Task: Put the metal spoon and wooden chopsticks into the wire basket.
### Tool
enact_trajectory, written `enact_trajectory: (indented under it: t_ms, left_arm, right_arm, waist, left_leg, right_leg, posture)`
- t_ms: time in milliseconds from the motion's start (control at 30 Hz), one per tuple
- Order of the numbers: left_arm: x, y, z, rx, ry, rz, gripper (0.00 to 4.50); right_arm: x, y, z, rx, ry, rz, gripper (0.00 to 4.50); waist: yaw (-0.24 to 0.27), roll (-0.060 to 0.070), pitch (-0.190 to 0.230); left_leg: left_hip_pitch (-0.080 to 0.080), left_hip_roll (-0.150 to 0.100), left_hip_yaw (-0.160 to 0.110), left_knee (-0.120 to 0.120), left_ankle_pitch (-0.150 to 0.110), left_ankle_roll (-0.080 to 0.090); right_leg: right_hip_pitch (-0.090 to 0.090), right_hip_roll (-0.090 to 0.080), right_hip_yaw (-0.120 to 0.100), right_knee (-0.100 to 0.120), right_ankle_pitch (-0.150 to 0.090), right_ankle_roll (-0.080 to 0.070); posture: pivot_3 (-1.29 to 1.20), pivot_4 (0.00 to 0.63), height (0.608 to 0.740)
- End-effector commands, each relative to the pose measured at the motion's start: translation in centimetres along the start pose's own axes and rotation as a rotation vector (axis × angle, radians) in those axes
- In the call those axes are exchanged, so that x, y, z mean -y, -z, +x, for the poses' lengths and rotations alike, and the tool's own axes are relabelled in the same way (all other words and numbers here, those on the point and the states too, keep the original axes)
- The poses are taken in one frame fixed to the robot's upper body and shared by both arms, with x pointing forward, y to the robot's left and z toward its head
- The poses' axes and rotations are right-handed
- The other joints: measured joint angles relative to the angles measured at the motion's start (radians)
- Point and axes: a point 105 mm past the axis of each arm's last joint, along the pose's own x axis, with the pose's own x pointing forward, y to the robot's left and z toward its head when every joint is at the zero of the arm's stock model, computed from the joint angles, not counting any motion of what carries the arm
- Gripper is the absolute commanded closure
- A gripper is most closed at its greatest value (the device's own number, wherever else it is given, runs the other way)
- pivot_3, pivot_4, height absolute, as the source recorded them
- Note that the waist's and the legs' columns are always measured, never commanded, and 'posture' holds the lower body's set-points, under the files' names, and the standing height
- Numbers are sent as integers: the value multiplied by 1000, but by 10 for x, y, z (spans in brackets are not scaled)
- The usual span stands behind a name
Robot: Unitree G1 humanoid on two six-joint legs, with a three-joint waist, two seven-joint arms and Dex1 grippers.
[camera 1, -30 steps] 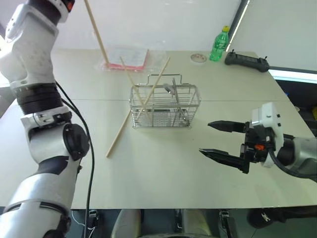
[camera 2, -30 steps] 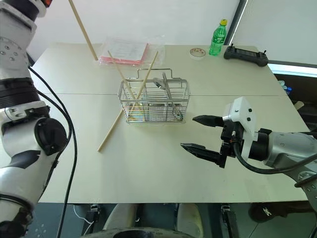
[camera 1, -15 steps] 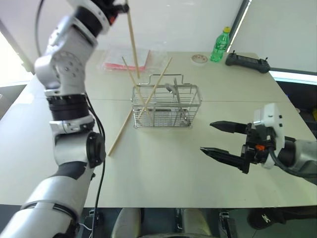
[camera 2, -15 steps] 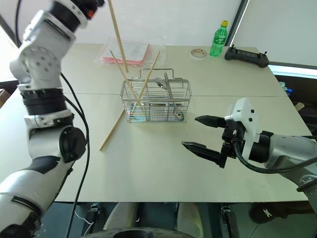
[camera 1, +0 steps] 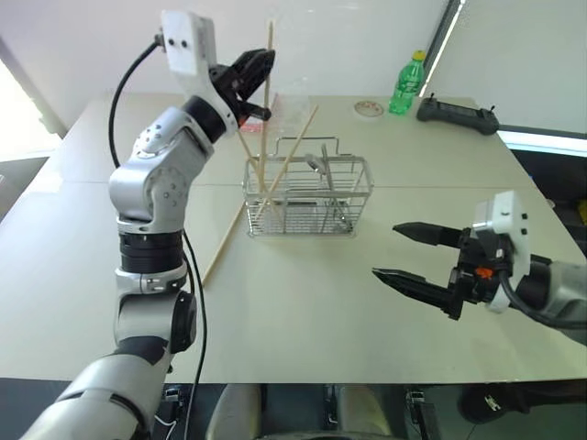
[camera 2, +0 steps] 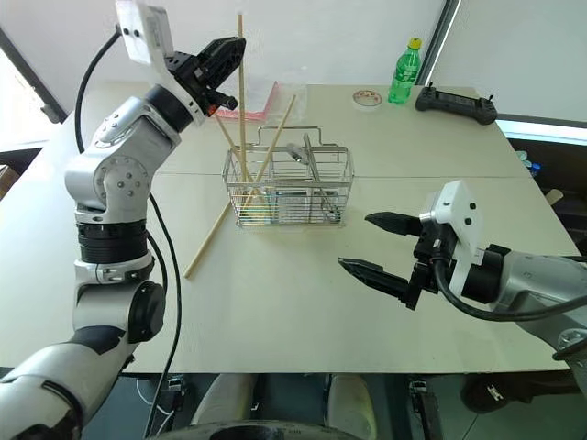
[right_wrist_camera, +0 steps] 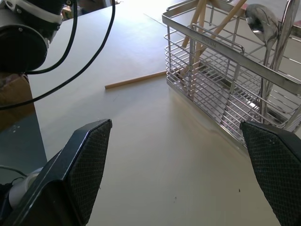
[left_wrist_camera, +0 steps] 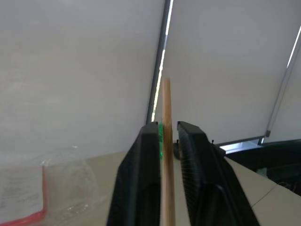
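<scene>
At the far edge of the pale worktop (camera 1: 303,302) a green bottle (camera 1: 406,82) is seen — a small round tin (camera 1: 369,108) beside it, a black controller (camera 1: 457,114) nearby, and a clear packet (camera 2: 240,99) with red edging.

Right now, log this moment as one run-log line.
left claw: around upright chopstick standing in wire basket | right claw: open, empty | spoon: in basket | one chopstick: on table

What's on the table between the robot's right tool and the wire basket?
Nothing, just bare table between the right tool and wire basket, in the left eye view.
</scene>
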Motion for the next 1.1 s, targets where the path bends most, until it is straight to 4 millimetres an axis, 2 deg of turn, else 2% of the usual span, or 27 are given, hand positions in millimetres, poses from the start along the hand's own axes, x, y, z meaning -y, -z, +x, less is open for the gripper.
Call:
enact_trajectory:
  t_ms: [33, 133, 167, 267, 433, 500, 567, 633, 767, 933, 1100]
  left_arm:
    - [11, -17, -2, 41, 51, -42, 2041]
    - [9, -21, -5, 21, 71, -132, 315]
    - [7, -25, -5, 21, 72, -157, 78]
    - [-7, -41, -7, 35, 52, -202, 78]
    - [-55, -81, -15, 8, -34, -196, 78]
    - [-77, -79, -20, -104, -117, -115, 78]
    - [-100, -63, -27, -260, -205, -2, 78]
    - [-116, -39, -39, -441, -257, 62, 78]
    - [-133, 2, -57, -663, -321, 40, 78]
    - [-120, 59, -67, -881, -262, -6, 78]
    - [-99, 104, -64, -1006, -208, -48, 78]
  right_arm:
    - [1, -9, -1, 39, 4, -28, 0]
    - [2, -8, 0, 37, 1, -27, 0]
    - [2, -8, 0, 37, 0, -27, 0]
    - [3, -8, 1, 35, -1, -27, 0]
    - [5, -7, 1, 31, 0, -26, 0]
    - [5, -5, 1, 23, 0, -29, 0]
    - [4, -2, 1, 4, -2, -40, 0]
    - [4, 0, 1, -4, -5, -47, 0]
    - [3, 3, 1, -20, -17, -63, 0]
    - [3, 3, 2, -13, -17, -61, 0]
    - [-4, 6, 2, -39, -52, -71, 0]
  waist:
    - [0, 0, 0]
    - [-1, 0, 0]
    - [-1, 0, 0]
    - [-2, 0, 0]
    - [-7, 0, 0]
    - [-7, 1, 0]
    - [-6, 1, 0]
    - [1, 1, 0]
    - [1, 1, 1]
    - [-2, 1, 1]
    - [0, 1, 1]
  left_leg:
    - [0, 0, 0, 0, 0, 0]
    - [0, 0, 0, 0, 0, 0]
    - [0, 0, 0, 0, 0, 0]
    - [0, 0, 0, 0, 0, 0]
    - [1, 0, 0, -1, 0, 0]
    - [1, 0, 0, -2, 0, 1]
    - [1, 0, 0, -2, 0, 1]
    - [1, 0, 0, -2, 0, 1]
    - [-1, 0, 0, -1, 0, 1]
    - [-3, 1, 0, -4, -1, 1]
    - [-6, 0, 0, -6, -1, 2]
  right_leg:
    - [0, 0, 0, 0, 0, 0]
    - [0, 0, 0, 0, 0, 0]
    - [0, 0, 0, 0, 0, 0]
    - [0, 0, 0, 0, 0, 0]
    - [-1, 1, 0, 1, 0, 0]
    - [-2, 2, 0, 2, 0, 0]
    - [-2, 2, 0, 2, 0, 1]
    - [-2, 2, 0, 1, 0, 0]
    - [-2, 0, 0, -1, -1, 0]
    - [-3, -1, -1, -7, 0, 0]
    - [-4, 0, -2, -8, 2, 3]
  posture:
    - [0, 150, 690]
    - [0, 150, 690]
    - [0, 150, 690]
    - [0, 150, 690]
    - [0, 150, 690]
    - [0, 150, 690]
    - [0, 150, 690]
    - [0, 150, 690]
    - [0, 150, 690]
    - [0, 150, 690]
    - [0, 150, 690]
